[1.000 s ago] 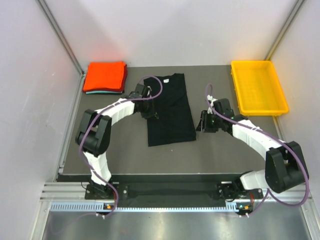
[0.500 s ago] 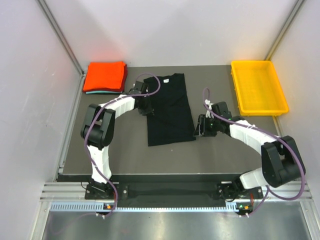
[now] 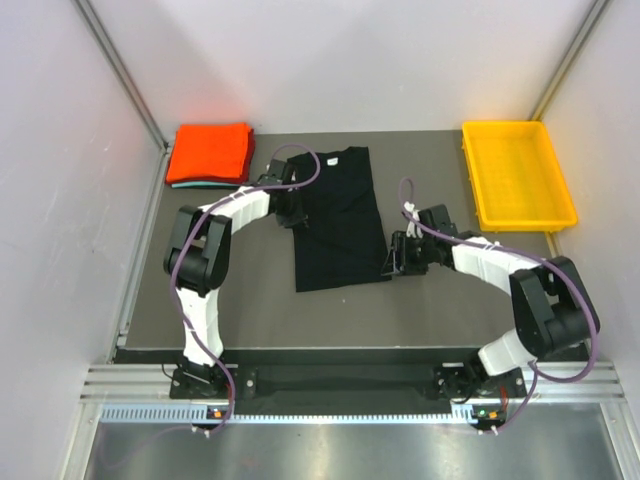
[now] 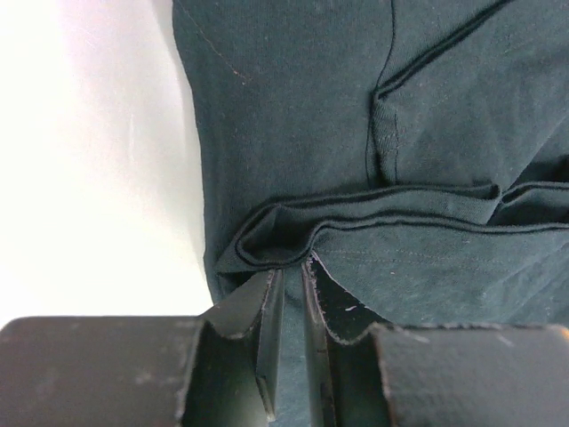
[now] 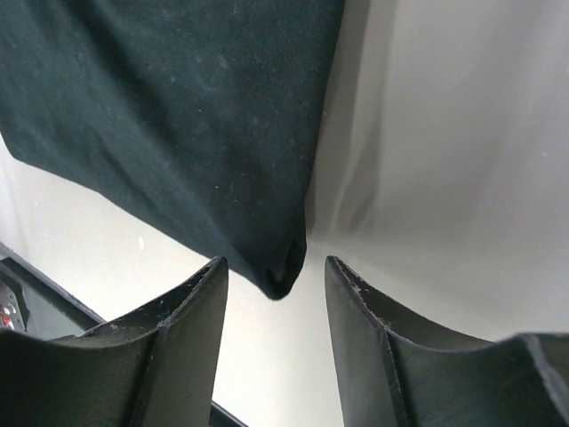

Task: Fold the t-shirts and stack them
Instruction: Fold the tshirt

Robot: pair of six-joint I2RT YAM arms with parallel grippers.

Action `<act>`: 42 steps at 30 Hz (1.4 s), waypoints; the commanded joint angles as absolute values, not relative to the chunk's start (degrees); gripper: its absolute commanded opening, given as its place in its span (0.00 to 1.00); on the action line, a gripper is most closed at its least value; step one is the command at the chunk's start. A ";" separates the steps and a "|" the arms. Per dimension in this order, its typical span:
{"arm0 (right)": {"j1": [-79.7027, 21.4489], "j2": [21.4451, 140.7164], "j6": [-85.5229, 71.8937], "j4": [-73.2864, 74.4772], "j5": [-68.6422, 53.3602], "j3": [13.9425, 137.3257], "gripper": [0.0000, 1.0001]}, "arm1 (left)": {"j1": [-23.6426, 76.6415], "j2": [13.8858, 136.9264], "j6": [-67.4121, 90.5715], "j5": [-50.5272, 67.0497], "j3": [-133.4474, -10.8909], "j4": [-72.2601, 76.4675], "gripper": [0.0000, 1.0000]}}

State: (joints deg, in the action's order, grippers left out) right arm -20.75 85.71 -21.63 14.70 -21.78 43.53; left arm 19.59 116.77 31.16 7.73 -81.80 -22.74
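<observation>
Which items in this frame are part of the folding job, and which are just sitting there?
Part of the job: black t-shirt, partly folded, mid-table; folded orange-red shirt, far left corner; teal shirt beneath it.
Just lying about: yellow tray, far right corner.

Teal t-shirt mostly beneath orange-red t-shirt

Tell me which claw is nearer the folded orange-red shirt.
Left. The left claw pinches the black t-shirt's left edge, close to the orange-red shirt; the right claw is open at that t-shirt's near right corner, farther off.
</observation>
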 commanded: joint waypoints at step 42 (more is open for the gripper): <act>-25.57 72.07 -54.93 -3.06 -16.61 22.24 0.52 | 22.94 73.83 46.75 15.82 -36.48 -16.70 0.51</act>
State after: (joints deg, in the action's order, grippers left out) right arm -24.62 71.18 -51.24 2.07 -16.91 23.73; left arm 21.91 75.64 42.81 14.96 -37.26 -23.40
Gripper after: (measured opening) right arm 0.525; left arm 0.507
